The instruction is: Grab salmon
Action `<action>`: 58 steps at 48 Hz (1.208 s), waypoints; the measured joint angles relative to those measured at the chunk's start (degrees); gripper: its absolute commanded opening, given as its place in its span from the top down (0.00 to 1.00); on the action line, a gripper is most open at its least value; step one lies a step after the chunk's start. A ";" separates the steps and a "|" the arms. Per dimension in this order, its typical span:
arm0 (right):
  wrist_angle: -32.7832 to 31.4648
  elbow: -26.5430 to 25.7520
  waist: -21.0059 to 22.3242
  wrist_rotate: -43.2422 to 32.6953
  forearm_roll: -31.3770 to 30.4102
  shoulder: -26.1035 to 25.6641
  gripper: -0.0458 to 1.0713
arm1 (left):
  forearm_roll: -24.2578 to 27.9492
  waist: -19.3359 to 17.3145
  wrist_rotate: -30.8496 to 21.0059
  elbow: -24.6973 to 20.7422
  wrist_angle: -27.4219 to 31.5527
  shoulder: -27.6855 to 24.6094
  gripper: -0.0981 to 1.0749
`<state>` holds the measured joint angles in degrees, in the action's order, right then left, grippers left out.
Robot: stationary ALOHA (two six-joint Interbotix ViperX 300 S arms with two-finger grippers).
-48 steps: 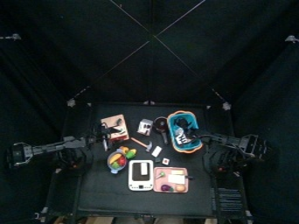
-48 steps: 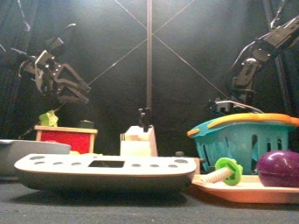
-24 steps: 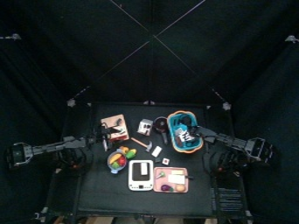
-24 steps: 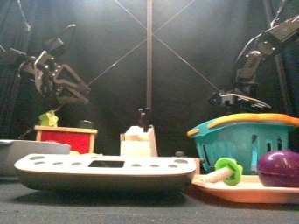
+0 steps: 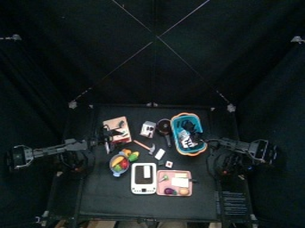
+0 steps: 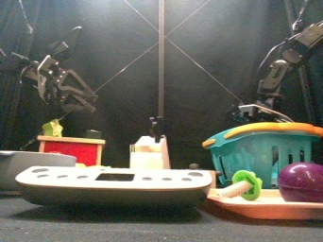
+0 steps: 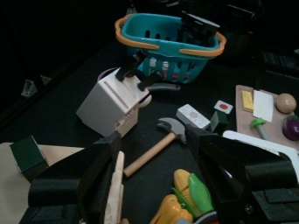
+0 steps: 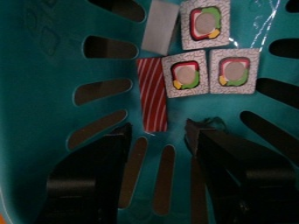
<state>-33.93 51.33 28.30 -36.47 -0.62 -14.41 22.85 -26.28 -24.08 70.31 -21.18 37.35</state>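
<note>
The right gripper [image 8: 163, 175] hangs over the teal basket [image 5: 187, 130], fingers [image 8: 100, 171] spread apart and holding nothing. Directly under them, on the basket floor, lies the red-and-white striped salmon piece [image 8: 153, 83]. At its 3 o'clock, seen from the right wrist, sit three sushi rolls [image 8: 211, 70]. The left gripper [image 7: 158, 188] hovers at the desk's [image 5: 95, 183] 9 o'clock side with fingers [image 7: 82, 188] open, facing a hammer [image 7: 155, 146] and a white knife block [image 7: 114, 101].
</note>
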 measured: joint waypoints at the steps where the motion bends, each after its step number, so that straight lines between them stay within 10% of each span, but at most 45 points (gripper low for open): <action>1: 0.35 0.09 0.00 0.00 0.00 0.44 0.18 | 0.00 0.00 0.00 0.00 0.00 0.00 0.11; 58: 5.01 -0.79 0.09 -0.70 -0.97 9.93 0.28 | 0.00 -1.05 0.00 0.44 0.00 0.00 0.11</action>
<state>-28.92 50.54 28.39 -37.18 -1.58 -4.48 22.85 -27.33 -24.08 70.75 -21.18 37.35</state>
